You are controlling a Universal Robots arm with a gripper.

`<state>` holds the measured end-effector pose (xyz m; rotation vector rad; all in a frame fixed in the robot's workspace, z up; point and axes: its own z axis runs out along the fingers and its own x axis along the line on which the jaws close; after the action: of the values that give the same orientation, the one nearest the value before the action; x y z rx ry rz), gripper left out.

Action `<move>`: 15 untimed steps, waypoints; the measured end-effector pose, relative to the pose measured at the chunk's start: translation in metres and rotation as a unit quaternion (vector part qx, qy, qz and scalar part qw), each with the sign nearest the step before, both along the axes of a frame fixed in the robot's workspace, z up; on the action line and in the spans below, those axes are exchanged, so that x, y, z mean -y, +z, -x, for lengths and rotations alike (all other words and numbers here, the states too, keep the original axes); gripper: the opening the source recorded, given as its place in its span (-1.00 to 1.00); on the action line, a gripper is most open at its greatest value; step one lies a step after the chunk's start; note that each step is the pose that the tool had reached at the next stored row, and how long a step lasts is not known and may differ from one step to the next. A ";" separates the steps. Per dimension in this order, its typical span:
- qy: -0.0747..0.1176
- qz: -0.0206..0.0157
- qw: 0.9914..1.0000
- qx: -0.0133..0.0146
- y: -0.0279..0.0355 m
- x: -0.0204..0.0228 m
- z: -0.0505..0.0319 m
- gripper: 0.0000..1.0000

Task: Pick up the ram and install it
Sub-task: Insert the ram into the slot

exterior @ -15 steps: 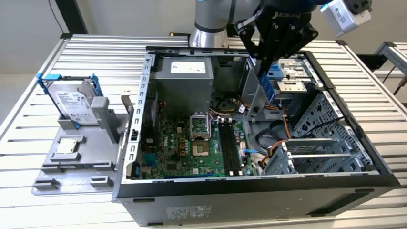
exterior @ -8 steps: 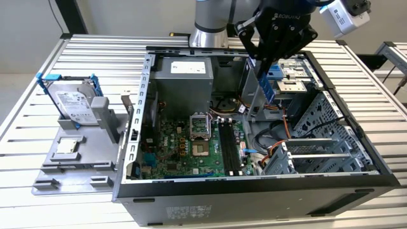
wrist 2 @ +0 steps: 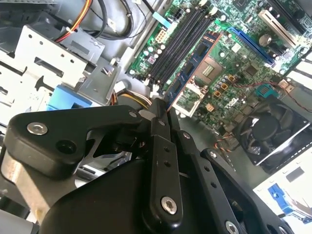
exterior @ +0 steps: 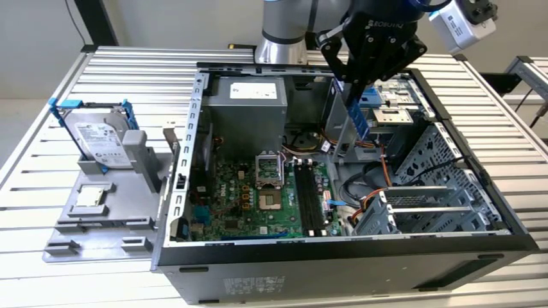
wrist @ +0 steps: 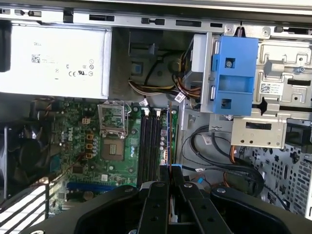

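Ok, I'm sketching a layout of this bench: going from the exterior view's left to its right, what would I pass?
hard drive in blue brackets → power supply → black memory slots → ram, hanging from the jaws → metal drive cage
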<state>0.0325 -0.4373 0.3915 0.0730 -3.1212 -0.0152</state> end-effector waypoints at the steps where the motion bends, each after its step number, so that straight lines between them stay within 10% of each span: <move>1: 0.000 0.000 1.000 0.000 -0.0003 0.0000 0.0000 -1.00; 15: -0.002 0.000 1.000 0.000 -0.0065 0.0000 0.0000 -1.00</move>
<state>0.0326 -0.4373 0.3850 0.0675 -3.1211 -0.0153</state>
